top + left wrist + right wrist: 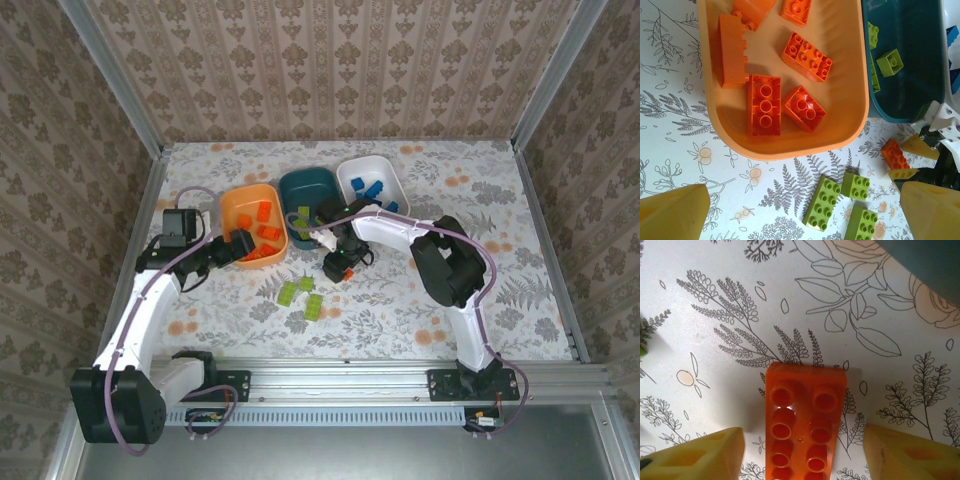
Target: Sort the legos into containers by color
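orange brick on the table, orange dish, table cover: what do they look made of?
Orange brick: hard molded plastic, glossy, with bright highlights on the studs and slightly translucent edges. Orange dish: also plastic, probably molded, with a smoother satin finish and a soft rounded rim. Table cover: printed floral sheet with a faint sheen. It could be vinyl or coated paper; can't tell which.
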You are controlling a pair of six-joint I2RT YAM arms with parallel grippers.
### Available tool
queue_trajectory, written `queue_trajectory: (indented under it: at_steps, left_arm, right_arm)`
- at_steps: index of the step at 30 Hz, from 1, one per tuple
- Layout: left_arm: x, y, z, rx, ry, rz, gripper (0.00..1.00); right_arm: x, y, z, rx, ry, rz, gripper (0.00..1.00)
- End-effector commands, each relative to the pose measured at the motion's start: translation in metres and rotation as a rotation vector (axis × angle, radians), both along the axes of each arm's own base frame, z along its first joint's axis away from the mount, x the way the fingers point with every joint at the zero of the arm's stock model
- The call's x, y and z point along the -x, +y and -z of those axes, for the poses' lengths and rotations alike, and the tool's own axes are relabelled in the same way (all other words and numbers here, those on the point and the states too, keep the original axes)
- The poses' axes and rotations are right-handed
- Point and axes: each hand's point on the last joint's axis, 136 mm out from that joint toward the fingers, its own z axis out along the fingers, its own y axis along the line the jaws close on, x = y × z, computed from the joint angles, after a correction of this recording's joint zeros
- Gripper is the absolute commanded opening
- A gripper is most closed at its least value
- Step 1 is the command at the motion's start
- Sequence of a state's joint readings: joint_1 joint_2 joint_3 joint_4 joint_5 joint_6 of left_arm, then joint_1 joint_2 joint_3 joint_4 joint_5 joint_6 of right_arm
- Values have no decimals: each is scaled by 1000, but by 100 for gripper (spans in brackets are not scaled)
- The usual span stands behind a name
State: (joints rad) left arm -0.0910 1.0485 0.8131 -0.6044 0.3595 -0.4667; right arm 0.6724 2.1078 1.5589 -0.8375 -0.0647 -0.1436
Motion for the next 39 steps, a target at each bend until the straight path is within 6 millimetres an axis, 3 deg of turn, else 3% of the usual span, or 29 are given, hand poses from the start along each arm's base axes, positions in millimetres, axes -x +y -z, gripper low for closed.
queue_trajectory:
  at_steps: [1, 3, 13, 25, 31, 39]
  left_arm:
    - [1, -1, -2, -15, -1, 23, 100]
    - [1, -1, -3, -15, -4, 23, 100]
    - [0, -1, -4, -8, -8, 22, 100]
    - [-3, -3, -6, -1, -15, 22, 100]
    - [-5, -4, -10, 10, -25, 17, 100]
    - [0, -2, -12, 10, -29, 15, 100]
  right_arm:
    - [7, -9, 11, 63, 41, 12, 52]
    - [7, -9, 10, 60, 39, 14, 46]
    - [8, -14, -15, -24, 24, 61, 40]
    - [20, 3, -84, -446, 96, 225, 39]
    - [-6, 35, -127, -678, 112, 338, 38]
    - [-62, 89, -161, -904, 147, 439, 38]
